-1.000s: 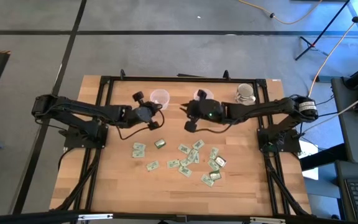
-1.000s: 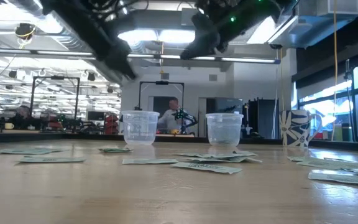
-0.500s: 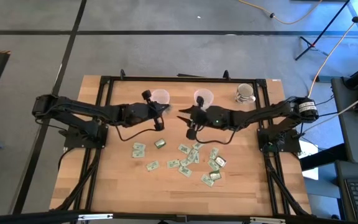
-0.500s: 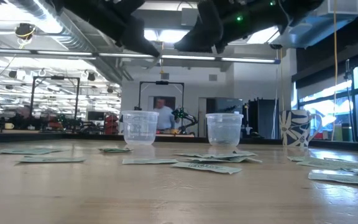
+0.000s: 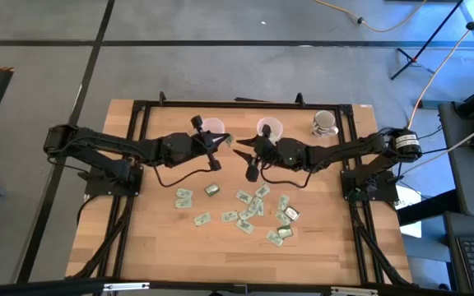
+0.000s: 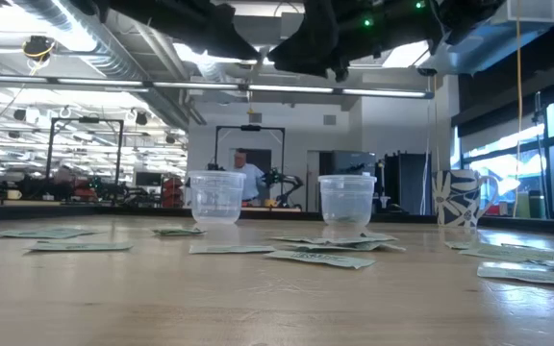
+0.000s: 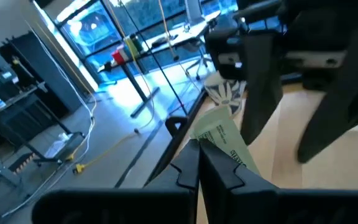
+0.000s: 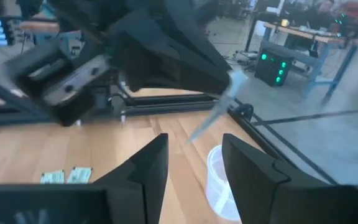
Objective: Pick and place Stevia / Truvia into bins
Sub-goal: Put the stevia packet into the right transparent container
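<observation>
Two clear cups stand near the far edge of the bench (image 5: pixel 138 247) — left cup (image 5: pixel 213 127), right cup (image 5: pixel 270 128) — with a white patterned mug (image 5: pixel 325 123) further right. Left gripper (image 5: pixel 225 140) hangs in the air between the cups, just beside the left one, jaws pressed together on a pale green sachet (image 7: pixel 224 139); the left wrist view shows the sachet sticking out past the closed tips. Right gripper (image 5: pixel 245 158) faces it from close by, in front of the right cup, jaws spread with nothing between them — its fingers (image 8: pixel 146 168) stand well apart in the right wrist view. Both grippers are above the cups in the low view, neither touching a rim. The loose sachets (image 5: pixel 245 211) lie scattered on the bench's middle and right, nearer than the cups, some overlapping; two sit apart to the left (image 5: pixel 184 197). A person (image 6: pixel 241 174) shows in the room behind.
</observation>
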{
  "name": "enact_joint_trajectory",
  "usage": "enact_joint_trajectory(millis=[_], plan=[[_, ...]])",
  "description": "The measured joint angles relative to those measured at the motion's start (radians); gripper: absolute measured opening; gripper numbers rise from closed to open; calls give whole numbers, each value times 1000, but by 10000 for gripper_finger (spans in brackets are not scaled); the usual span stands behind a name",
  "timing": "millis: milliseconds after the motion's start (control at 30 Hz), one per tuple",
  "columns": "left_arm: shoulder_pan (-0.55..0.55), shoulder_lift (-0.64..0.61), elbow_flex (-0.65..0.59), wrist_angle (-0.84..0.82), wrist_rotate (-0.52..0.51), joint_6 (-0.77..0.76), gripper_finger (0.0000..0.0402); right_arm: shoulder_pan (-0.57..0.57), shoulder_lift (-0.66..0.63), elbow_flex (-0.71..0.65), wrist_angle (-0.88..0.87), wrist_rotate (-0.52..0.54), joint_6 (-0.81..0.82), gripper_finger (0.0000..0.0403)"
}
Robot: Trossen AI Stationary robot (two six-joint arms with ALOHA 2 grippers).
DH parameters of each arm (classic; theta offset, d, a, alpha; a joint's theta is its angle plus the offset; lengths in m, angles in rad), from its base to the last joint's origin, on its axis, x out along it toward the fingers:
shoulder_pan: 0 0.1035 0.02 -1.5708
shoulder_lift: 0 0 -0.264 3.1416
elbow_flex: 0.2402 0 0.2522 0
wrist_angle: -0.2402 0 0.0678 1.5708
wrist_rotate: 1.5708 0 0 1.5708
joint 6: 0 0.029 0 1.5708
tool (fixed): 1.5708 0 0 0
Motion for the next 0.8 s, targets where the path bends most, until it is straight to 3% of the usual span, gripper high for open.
enact_joint_trajectory(millis=[800], plan=[[0, 0, 0, 88, 25, 86, 2, -30, 0, 10, 93, -12, 36, 146]])
